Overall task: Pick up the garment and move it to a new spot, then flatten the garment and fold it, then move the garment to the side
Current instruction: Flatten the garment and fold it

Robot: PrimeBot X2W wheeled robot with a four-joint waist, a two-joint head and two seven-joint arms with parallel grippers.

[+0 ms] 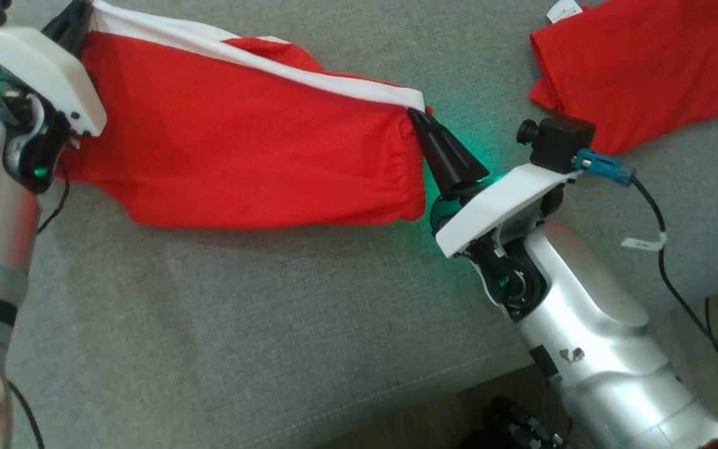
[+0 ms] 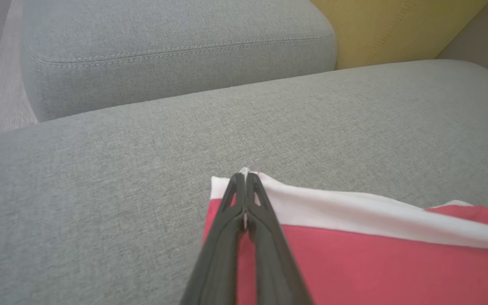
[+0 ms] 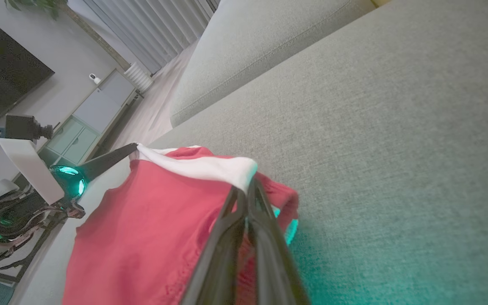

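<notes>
Here we hold the red garment [image 1: 240, 137] stretched over the sofa seat's [image 1: 272, 324] left half, back from its front edge. Our left pincer [image 2: 245, 178] and right pincer [image 1: 417, 116] each clamp one end of its white band [image 1: 259, 57].

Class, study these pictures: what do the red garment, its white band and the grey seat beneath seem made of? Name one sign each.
The red garment: thin matte knit, perhaps sports mesh; it sags and gathers at one edge. The white band: smoother matte fabric, probably sewn-on trim. The grey seat: coarse woven upholstery, flecked weave visible.
</notes>
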